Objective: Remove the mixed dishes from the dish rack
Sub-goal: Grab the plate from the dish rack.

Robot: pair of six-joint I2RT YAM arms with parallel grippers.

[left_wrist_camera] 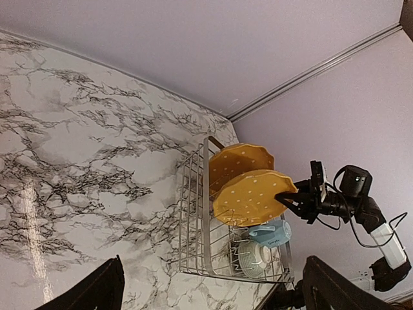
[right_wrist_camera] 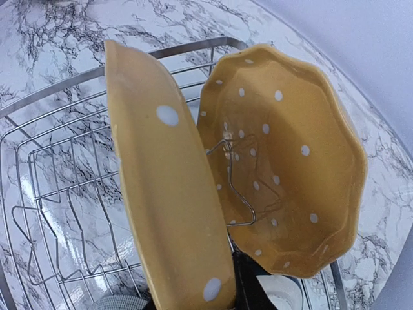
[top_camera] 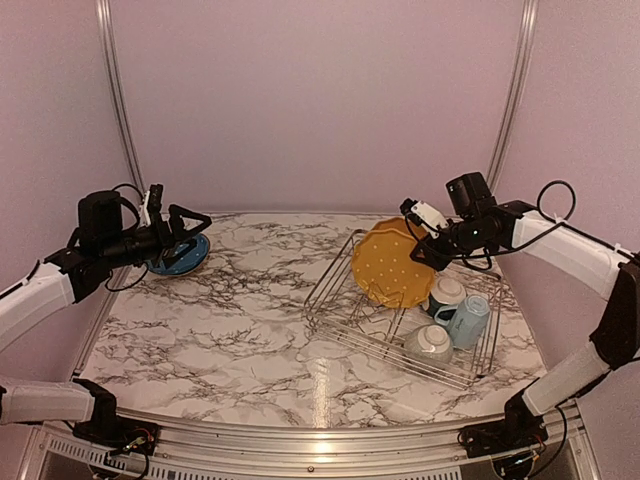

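Two yellow dishes sit in the dish rack at the table's right: the back yellow plate; the front yellow plate, rim clamped by the right fingers; left fingers spread apart over the blue plate.

- white marble-pattern tabletop with grey veining, glossy
- plain lilac walls, back and sides
- two silver metal strips up the back corners

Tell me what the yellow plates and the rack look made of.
The yellow plates look like glazed ceramic: thick scalloped rims, soft sheen, white dots. The rack is bare metal wire, silvery and glinting, likely steel.
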